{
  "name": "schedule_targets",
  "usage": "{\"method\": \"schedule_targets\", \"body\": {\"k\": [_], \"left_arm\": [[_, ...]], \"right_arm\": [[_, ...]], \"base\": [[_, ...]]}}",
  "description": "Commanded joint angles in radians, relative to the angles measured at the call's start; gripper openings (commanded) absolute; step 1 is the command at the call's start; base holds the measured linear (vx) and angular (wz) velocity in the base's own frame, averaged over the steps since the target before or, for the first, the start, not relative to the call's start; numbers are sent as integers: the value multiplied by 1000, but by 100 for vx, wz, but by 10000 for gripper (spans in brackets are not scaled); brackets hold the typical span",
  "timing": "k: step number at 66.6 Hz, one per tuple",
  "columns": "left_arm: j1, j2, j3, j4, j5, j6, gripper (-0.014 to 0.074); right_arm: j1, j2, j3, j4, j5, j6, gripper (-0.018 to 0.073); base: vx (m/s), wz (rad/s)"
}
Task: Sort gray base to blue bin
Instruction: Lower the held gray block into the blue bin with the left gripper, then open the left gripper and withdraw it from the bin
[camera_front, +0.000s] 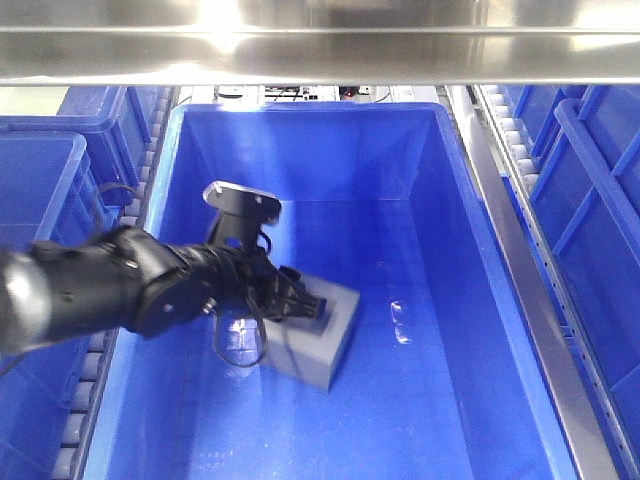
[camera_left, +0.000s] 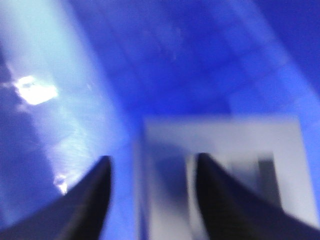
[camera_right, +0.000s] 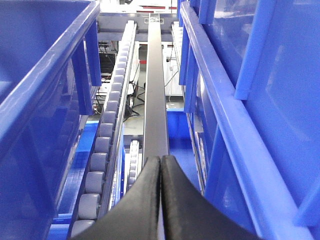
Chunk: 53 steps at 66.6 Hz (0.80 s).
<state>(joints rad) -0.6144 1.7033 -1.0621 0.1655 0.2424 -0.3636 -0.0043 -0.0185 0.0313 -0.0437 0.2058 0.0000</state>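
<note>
Your left gripper (camera_front: 300, 305) sits low inside the blue bin (camera_front: 300, 125), fingers spread partway, and its tips straddle a rim wall of the gray base (camera_front: 325, 345). In the left wrist view one finger (camera_left: 220, 200) lies over the block's recessed face while the other hangs beside it over blue floor, so you cannot tell whether the jaws still pinch a wall of the block or have let go. The view is blurred.

The base looks rigid and matte, so it should give decent friction and no squash; judge it as a solid, moderately light block that will not mind a short drop. The flat outer faces are the surest hold, or the rim wall beside the square recess.

The base lies on the bin floor, left of centre, slightly tilted. Nothing else shows in that bin.

Your right gripper (camera_right: 160, 200) is pressed closed and empty, between neighbouring bins over the roller track (camera_right: 102, 150).
</note>
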Motion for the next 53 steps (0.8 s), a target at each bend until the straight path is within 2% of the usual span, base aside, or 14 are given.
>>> {"method": "schedule_targets", "body": {"k": [1,12,27,39,53], "left_arm": [[-6,-89,-27,-3,-11,25,425],[-22,-166,2,-3,24,72,425],[-75,-333,158,-4,-56,69,425],[-114,-541,301,-13,-93,63,424],[-118,-824,437,-39,-93,58,424]], "right_arm": [[-1,-7,6,-9,-80,-12,-5],[-1,-7,6,-9,-79,-12,-5],[-1,-7,6,-9,-79,-12,-5],[-1,-7,6,-9,-79,-12,-5],[-1,-7,6,-9,-79,-12,-5]], "base": [[0,0],[0,0],[0,0],[0,0],[0,0]]}}
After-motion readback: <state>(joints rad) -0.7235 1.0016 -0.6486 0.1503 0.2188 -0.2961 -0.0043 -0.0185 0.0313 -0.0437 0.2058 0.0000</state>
